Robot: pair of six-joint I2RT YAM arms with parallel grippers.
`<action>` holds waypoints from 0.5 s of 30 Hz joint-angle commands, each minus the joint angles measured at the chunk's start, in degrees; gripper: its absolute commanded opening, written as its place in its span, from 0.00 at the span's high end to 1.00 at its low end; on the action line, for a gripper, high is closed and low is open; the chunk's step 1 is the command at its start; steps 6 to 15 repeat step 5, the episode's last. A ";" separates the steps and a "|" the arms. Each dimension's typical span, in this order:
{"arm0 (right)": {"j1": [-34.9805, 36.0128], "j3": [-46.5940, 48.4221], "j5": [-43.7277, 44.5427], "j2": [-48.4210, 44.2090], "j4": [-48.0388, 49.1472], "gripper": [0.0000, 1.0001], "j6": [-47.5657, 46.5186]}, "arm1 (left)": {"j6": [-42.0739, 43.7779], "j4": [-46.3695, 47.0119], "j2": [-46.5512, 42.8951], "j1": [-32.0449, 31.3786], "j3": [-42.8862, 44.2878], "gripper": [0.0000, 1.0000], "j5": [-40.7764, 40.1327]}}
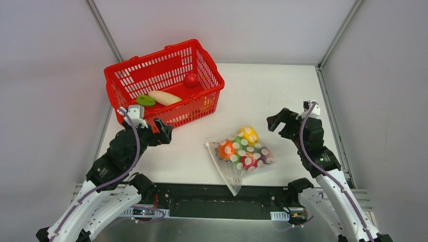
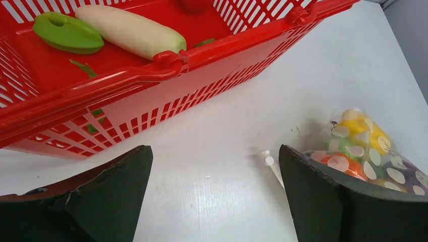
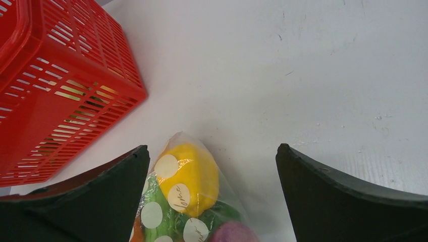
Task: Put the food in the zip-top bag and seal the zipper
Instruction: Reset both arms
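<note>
The zip-top bag (image 1: pixel 241 154) lies on the white table near its front edge, holding yellow (image 1: pixel 249 134), orange (image 1: pixel 225 149), green, red and purple food. Its zipper (image 1: pixel 222 171) runs along the bag's left edge toward the table front; whether it is sealed I cannot tell. My left gripper (image 1: pixel 160 131) hovers open left of the bag, by the basket's near wall. In the left wrist view the gripper (image 2: pixel 214 151) frames bare table, with the zipper's end (image 2: pixel 271 164) beside the right finger. My right gripper (image 1: pixel 279 121) is open, right of the bag. In the right wrist view it (image 3: pixel 212 148) looks down on the yellow food (image 3: pixel 189 174).
A red slotted basket (image 1: pixel 151 53) stands at the back left and holds a white radish (image 1: pixel 164 97), a flat green disc (image 1: pixel 146 100) and a red toy fruit (image 1: pixel 191 79). Grey walls close in the table on both sides and behind.
</note>
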 commanded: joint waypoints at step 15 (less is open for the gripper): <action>-0.24 -0.13 -0.56 -1.62 2.56 0.00 -0.43 | -0.29 0.22 0.97 0.21 1.47 0.01 -0.74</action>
